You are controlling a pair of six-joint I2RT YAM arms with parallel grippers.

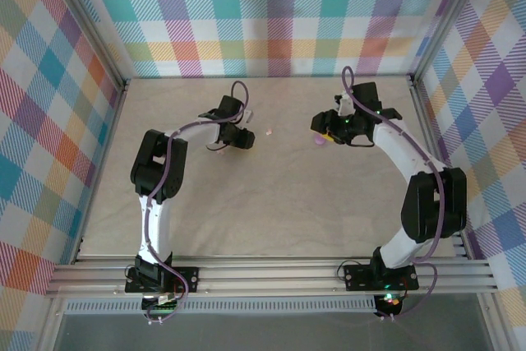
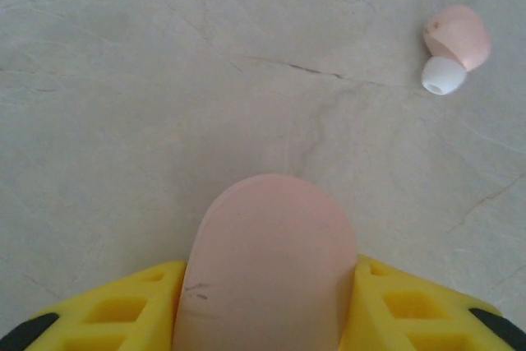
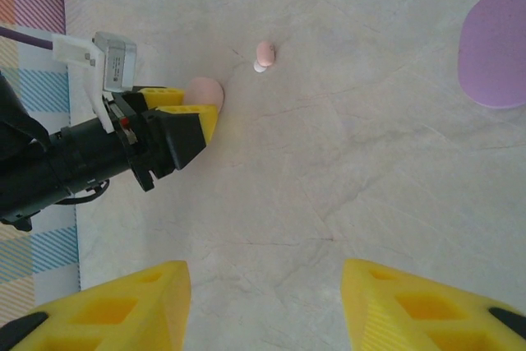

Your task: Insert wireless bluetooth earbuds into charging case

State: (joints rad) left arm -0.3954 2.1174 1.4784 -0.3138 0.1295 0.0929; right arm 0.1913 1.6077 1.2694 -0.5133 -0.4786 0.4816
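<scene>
Earbud [image 2: 454, 45] is a smooth pink pebble with rounded white tip

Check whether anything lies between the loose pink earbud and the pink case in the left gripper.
Nothing visible does. Only bare table separates the pink earbud from the pink case, which sits between the fingers of the left gripper.

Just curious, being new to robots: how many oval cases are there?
2. The pink case sits between the left gripper's fingers; the purple case lies on the table. More may be hidden.
</scene>
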